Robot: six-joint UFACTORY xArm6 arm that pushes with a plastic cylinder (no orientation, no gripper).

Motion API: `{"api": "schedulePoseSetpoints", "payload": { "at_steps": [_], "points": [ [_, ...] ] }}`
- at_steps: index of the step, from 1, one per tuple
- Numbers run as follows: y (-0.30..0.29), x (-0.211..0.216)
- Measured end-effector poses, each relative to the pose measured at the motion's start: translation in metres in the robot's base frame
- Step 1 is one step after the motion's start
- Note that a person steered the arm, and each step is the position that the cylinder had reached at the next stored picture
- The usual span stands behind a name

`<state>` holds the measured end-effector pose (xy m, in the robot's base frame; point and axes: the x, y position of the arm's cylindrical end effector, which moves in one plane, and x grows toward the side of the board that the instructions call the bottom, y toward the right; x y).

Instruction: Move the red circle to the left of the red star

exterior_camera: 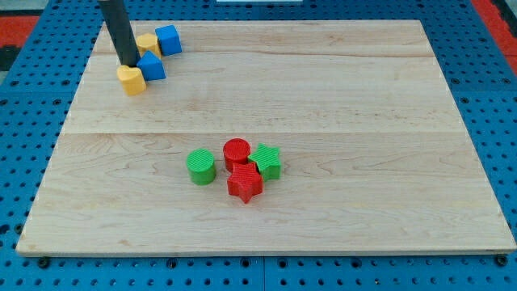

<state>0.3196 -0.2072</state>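
Note:
The red circle [237, 151] sits near the board's middle, touching the upper left of the red star [245, 183]. A green star [266, 161] touches both on the right. A green circle [201, 166] stands just left of the red circle. My tip [128, 63] is far off at the view's top left, beside a cluster of yellow and blue blocks, well apart from the red blocks.
At the top left, a yellow block [131, 80], a blue block [151, 66], another yellow block [147, 44] and a blue cube [168, 39] cluster around the rod. The wooden board [339, 105] lies on a blue pegboard.

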Motion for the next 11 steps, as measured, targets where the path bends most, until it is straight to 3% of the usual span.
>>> {"api": "schedulePoseSetpoints", "payload": {
  "at_steps": [1, 4, 5, 6, 7, 9, 11],
  "points": [
    [-0.024, 0.023],
    [0.154, 0.114],
    [0.147, 0.102],
    [0.190, 0.119],
    [0.189, 0.152],
    [0.151, 0.171],
    [0.189, 0.194]
  ]
}}
